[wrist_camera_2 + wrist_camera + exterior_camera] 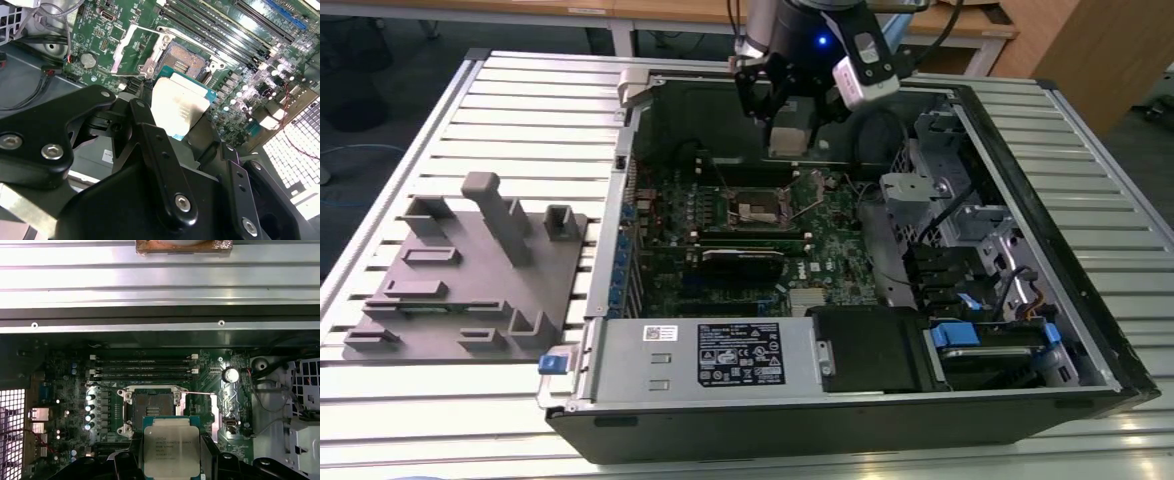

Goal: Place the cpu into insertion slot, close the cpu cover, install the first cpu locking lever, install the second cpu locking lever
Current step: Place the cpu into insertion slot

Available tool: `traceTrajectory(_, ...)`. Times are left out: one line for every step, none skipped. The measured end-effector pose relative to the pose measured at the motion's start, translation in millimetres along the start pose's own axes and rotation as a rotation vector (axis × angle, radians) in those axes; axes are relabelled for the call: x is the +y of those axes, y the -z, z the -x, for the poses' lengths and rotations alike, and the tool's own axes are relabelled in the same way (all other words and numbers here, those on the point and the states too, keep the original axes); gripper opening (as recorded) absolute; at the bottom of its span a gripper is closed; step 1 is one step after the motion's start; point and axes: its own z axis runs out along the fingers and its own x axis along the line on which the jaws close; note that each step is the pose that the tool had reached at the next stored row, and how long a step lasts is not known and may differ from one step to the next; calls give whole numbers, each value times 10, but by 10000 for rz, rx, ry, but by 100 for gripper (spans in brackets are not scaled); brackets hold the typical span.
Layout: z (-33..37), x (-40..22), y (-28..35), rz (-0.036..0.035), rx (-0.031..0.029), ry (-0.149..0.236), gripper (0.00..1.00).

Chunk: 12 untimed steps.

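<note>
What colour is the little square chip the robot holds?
Dull silver-grey on top with a teal-green rim; the cpu shows best in the first wrist view.

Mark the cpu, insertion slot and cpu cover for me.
cpu (172, 450): first wrist view, middle of its grey metal top.
insertion slot (150, 407): first wrist view, middle of the open socket.
cpu cover (121, 49): second wrist view, bright side rail of the open frame.
</note>
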Motion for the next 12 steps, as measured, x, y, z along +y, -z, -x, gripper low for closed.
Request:
traceTrajectory(0,-1,-6,0,0,0,54)
traceTrajectory(0,-1,-11,1,0,0,54)
traceTrajectory(0,-1,-17,1,-1,0,54)
traceTrajectory(1,-2,-24,0,0,0,54)
traceTrajectory(1,-3,-31,1,0,1,54)
traceTrajectory(1,-3,-38,1,0,0,54)
traceTrajectory(1,-4,-46,1,0,0,54)
traceTrajectory(1,-5,-54,1,0,0,54)
traceTrajectory(1,-5,-61,0,0,0,54)
traceTrajectory(1,-6,-68,1,-1,0,54)
traceTrajectory(1,-7,-74,0,0,0,54)
traceTrajectory(1,-7,-78,0,0,0,54)
